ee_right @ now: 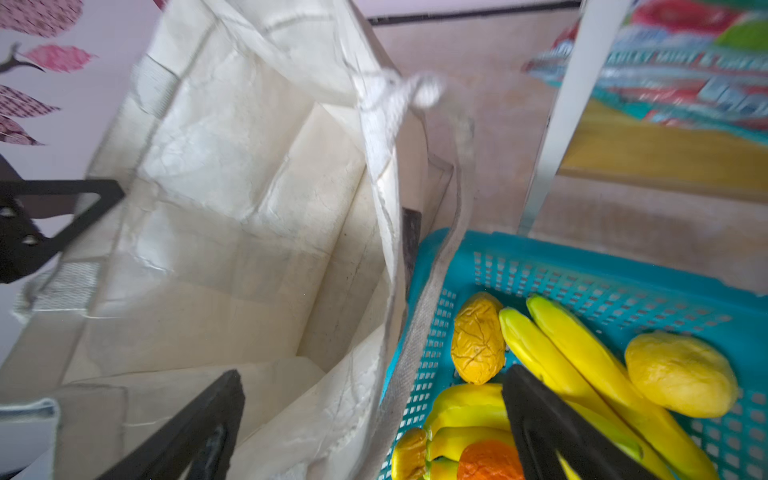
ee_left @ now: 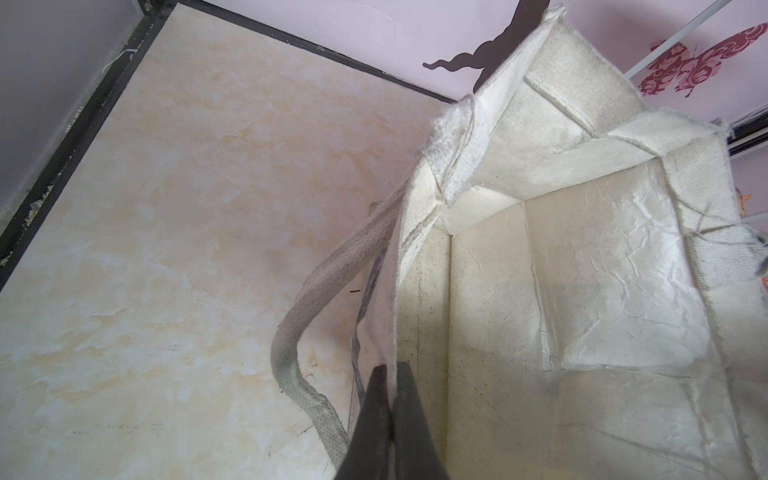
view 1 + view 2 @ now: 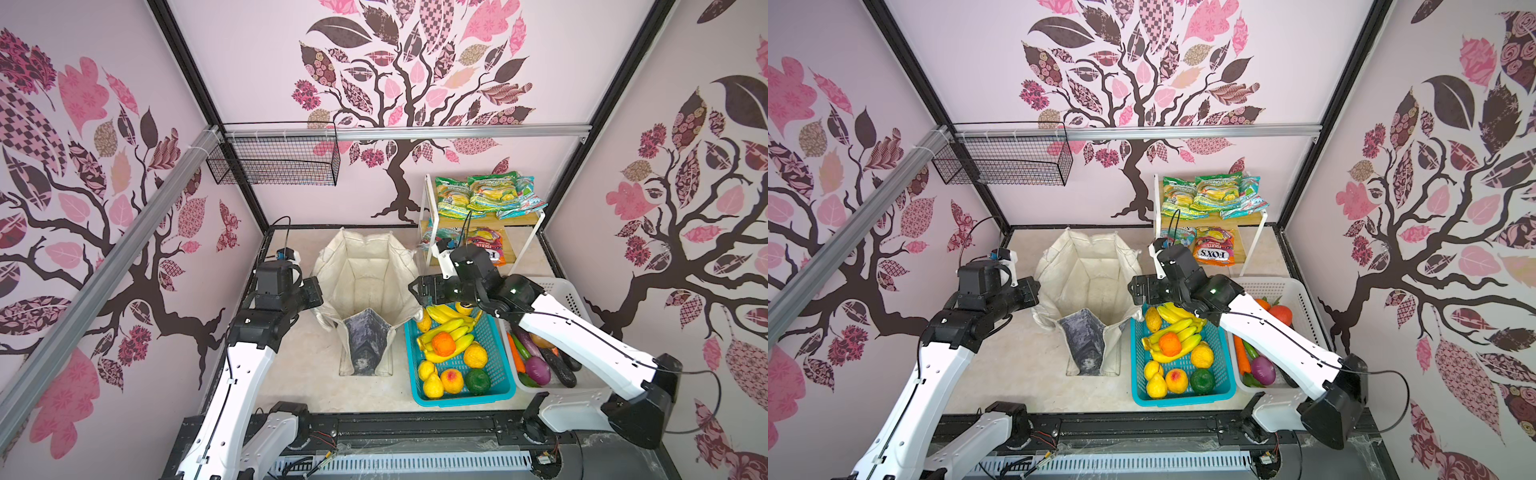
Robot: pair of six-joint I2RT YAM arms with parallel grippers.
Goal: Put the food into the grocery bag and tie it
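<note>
The grocery bag (image 3: 365, 266) (image 3: 1088, 270) stands open in the middle of the table, its inside bare in both wrist views. My left gripper (image 3: 316, 291) (image 3: 1035, 291) (image 2: 390, 368) is shut on the bag's left rim (image 2: 386, 291), and a cream strap (image 2: 291, 345) hangs beside it. My right gripper (image 3: 411, 289) (image 3: 1130, 291) (image 1: 372, 374) is open, one finger on each side of the bag's right rim (image 1: 386, 232), holding nothing. The food lies outside the bag. A banana bunch (image 3: 451, 328) (image 1: 573, 361) and an orange (image 3: 443, 344) (image 1: 486, 461) sit in the teal basket. Snack packets (image 3: 486, 195) (image 3: 1212, 193) lie on the rack.
The teal basket (image 3: 457, 401) (image 1: 582, 274) touches the bag's right side. A white basket (image 3: 561, 291) of toy vegetables lies under my right arm. A white two-level rack (image 3: 540, 232) stands at the back right. A black wire basket (image 3: 274, 162) hangs on the back rail.
</note>
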